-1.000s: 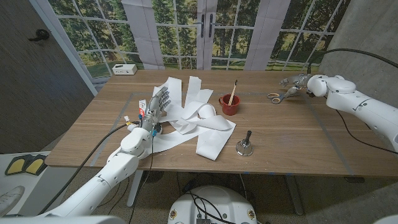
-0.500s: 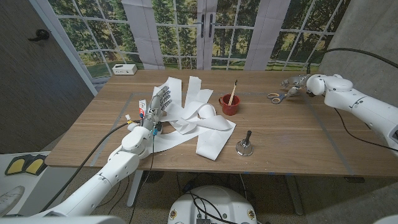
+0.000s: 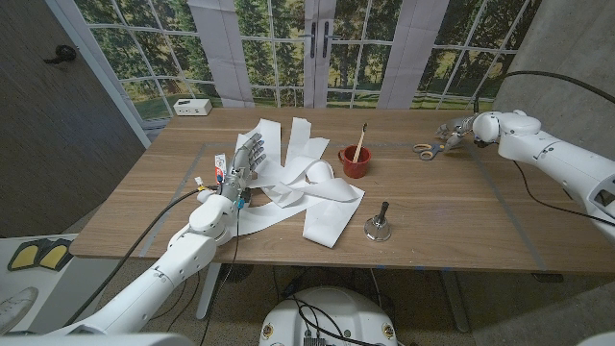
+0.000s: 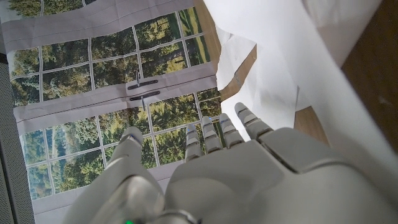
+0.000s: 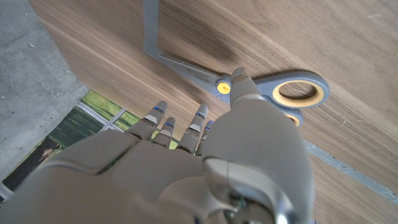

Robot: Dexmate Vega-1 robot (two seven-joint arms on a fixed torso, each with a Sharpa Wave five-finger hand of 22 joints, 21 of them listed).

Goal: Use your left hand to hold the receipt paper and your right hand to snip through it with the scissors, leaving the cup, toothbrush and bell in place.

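- Receipt paper (image 3: 307,187): long white strips, loosely fanned and overlapping, on the left-centre of the wooden tabletop (image 3: 432,207); one folded end lies near the bell. It also shows in the left wrist view (image 4: 280,68).
- Left hand (image 3: 242,163): over the left edge of the paper strips, fingers extended and slightly apart, holding nothing. Whether it touches the paper cannot be told. In the left wrist view (image 4: 249,168) the fingers reach out straight.
- Scissors (image 3: 428,149): on the tabletop at the far right, well apart from the paper; grey handles with pale inner rings, blades shut. Right wrist view (image 5: 249,84) shows them lying flat on the wood.
- Right hand (image 3: 456,128): just beside the scissors, fingers spread, gripping nothing; in the right wrist view (image 5: 205,155) one fingertip lies at the scissors' pivot.
- Cup (image 3: 354,161): red, upright, right of the paper.
- Toothbrush (image 3: 361,140): standing tilted inside the cup.
- Bell (image 3: 376,224): metal, dark handle, near the front edge.
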